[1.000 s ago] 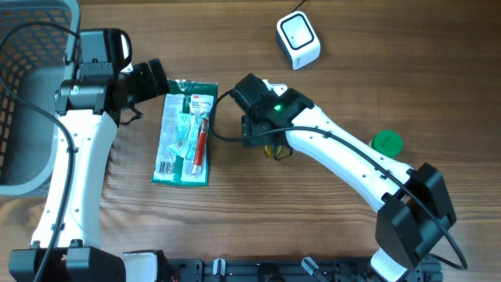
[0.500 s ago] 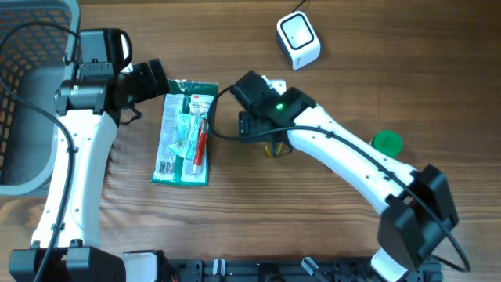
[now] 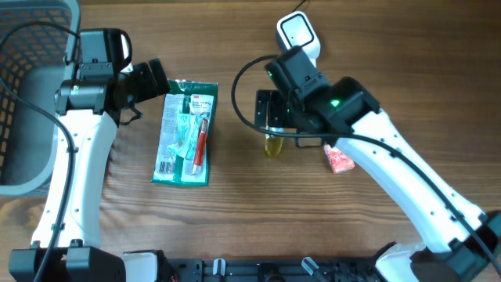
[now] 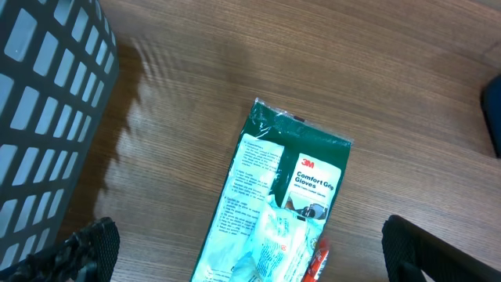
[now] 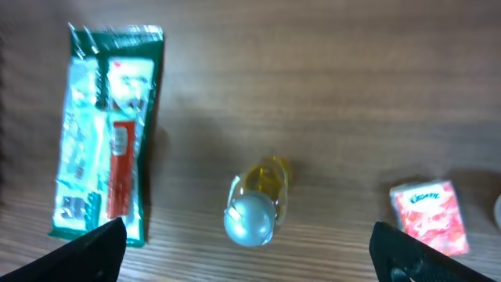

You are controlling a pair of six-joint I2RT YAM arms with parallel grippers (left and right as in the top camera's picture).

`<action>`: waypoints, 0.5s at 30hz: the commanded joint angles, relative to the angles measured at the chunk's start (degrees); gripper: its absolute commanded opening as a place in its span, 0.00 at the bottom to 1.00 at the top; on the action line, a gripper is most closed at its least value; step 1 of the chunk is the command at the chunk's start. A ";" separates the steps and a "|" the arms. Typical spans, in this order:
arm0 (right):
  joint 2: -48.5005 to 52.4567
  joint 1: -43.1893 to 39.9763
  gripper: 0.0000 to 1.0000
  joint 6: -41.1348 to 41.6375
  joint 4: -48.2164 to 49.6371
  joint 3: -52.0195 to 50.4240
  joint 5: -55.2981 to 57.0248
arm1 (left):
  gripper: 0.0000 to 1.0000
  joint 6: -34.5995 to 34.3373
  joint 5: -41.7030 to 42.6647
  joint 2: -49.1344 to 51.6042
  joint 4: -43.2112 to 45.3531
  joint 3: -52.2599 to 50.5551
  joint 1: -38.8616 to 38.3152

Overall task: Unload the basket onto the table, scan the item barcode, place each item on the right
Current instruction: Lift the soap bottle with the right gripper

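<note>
Right arm has swung up toward the scanner (image 3: 298, 35), uncovering a red packet (image 3: 340, 160). The right gripper (image 5: 250, 252) now hangs over a small yellow bottle (image 3: 272, 144), jaws wide and empty. Glove pack (image 3: 186, 133) lies flat and label-up on the table (image 3: 235, 227), probably so its barcode shows. Left gripper (image 4: 254, 249), fully spread and empty, straddles the pack's top end from above, apparently not touching.

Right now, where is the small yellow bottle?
Overhead view: the yellow bottle sits mid-table by the right arm, between the green glove packet and the red packet.
</note>
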 commanded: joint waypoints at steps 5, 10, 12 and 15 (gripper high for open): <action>5.70 0.42 1.00 0.96 3.45 -6.51 -2.62 | 1.00 -0.50 0.24 -0.42 0.15 0.81 0.22; 8.48 0.42 1.00 0.90 6.10 -8.11 -2.58 | 1.00 -0.50 0.24 -0.42 0.15 0.81 0.22; 9.22 0.42 1.00 0.90 6.64 -8.17 -2.56 | 1.00 -0.50 0.24 -0.42 0.15 0.81 0.22; 9.51 0.42 0.99 0.87 7.08 -8.33 -2.58 | 1.00 -0.50 0.24 -0.42 0.15 0.81 0.22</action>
